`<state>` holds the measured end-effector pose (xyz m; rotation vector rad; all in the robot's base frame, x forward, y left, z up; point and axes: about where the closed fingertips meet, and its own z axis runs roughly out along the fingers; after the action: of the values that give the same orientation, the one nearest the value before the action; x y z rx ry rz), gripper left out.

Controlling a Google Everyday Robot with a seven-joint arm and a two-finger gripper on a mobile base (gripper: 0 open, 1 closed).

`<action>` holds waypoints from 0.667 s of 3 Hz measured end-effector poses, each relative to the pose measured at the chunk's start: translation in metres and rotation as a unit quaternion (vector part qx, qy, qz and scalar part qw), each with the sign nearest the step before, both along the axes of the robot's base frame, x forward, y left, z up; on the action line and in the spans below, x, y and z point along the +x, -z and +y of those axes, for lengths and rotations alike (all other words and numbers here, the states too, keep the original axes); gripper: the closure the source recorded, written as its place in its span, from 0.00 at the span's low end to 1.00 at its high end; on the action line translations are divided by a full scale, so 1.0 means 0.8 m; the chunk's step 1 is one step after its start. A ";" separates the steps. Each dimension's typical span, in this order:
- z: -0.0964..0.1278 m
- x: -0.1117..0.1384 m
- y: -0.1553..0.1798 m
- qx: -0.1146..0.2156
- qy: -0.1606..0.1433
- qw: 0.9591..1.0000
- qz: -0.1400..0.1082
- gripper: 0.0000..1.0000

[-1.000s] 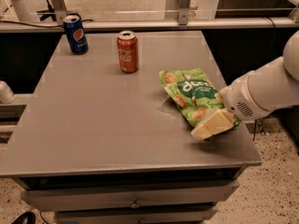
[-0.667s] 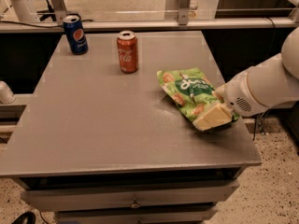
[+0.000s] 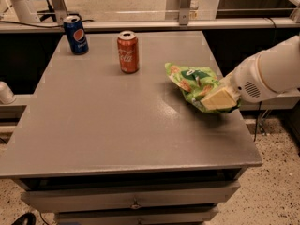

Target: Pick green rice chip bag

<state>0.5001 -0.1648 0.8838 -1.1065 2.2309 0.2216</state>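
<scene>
The green rice chip bag [image 3: 193,80] is at the right side of the grey table [image 3: 112,125], its right end tilted up off the surface with a shadow beneath it. My gripper [image 3: 218,99] reaches in from the right on a white arm [image 3: 274,71]. It is shut on the bag's near right end, and a cream-coloured finger [image 3: 216,99] covers that end of the pouch. The bag's left part, with its dark logo and pictured chips, shows clearly.
A red Coca-Cola can [image 3: 128,52] stands upright at the back middle of the table. A blue Pepsi can [image 3: 76,34] stands at the back left corner. A metal rail [image 3: 140,25] runs behind the table, and the table's right edge is just under my arm.
My gripper has closed in on the bag's right end. The bag has bunched up and risen a little toward the back. The cans have not moved.
</scene>
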 end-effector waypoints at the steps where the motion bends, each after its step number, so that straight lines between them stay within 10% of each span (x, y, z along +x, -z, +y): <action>1: -0.009 0.006 -0.032 0.045 0.001 0.999 -0.015 1.00; 2: -0.008 0.006 -0.084 0.123 -0.009 0.992 -0.038 1.00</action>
<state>0.5049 -0.1710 0.9509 -0.9851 2.0624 0.4434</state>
